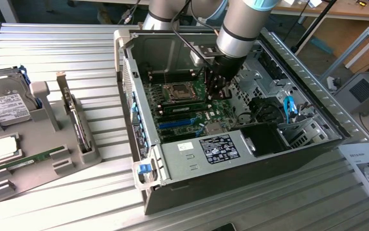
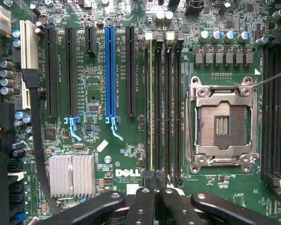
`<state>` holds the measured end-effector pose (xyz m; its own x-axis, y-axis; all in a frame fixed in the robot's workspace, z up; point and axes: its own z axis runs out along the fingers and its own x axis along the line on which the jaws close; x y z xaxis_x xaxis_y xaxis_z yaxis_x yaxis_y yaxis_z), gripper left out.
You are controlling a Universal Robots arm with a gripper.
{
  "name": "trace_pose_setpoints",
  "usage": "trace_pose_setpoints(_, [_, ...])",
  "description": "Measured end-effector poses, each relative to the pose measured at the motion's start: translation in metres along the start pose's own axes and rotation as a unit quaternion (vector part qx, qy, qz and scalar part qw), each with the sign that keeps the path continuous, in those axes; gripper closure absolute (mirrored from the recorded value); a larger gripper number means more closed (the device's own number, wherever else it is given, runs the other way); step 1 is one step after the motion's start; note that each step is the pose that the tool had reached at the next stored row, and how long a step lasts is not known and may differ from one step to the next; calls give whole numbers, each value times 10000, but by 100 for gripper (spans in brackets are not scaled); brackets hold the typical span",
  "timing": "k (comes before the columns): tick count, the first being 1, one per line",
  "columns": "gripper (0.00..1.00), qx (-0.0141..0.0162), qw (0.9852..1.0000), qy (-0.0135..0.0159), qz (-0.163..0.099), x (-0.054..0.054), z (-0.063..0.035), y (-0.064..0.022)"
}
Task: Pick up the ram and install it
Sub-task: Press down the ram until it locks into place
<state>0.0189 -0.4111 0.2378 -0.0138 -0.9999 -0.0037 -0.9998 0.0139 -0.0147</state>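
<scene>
Arm hides part of the board inside an open PC case

The arm [image 1: 236, 33] runs off the exterior view's top edge and covers the slots behind it; the gripper [image 2: 152, 206] is cut by the wrist view's edge, and the finer board [image 2: 98, 150] print is too small to read.

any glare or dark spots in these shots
Exterior view: bright glare washes the ribbed silver metal table, while the open black computer case sits shadowed around the green motherboard. Wrist view: that board is evenly lit; the black gripper is dark against it.
</scene>
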Motion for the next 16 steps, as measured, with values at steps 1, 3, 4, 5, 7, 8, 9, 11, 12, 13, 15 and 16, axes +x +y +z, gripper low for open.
trace_pose_setpoints(1, [89,0,10000,1,0,0,0,0])
trace_pose_setpoints(3, [89,0,10000,1,0,-1,2,0])
trace_pose_setpoints(4, [89,0,10000,1,0,-1,4,0])
trace_pose_setpoints(5, [89,0,10000,-3,0,-3,9,0])
trace_pose_setpoints(7, [89,0,10000,-4,0,-8,13,1])
trace_pose_setpoints(8, [89,0,10000,-5,0,-10,14,1])
trace_pose_setpoints(9, [89,0,10000,-6,0,-13,16,1])
trace_pose_setpoints(11, [89,0,10000,-6,0,-13,16,1])
trace_pose_setpoints(12, [89,0,10000,-5,0,-13,16,1])
trace_pose_setpoints(13, [89,0,10000,-6,0,-14,20,1])
trace_pose_setpoints(15, [89,0,10000,-5,0,-14,36,1])
trace_pose_setpoints(16, [89,0,10000,-4,0,-13,43,1])
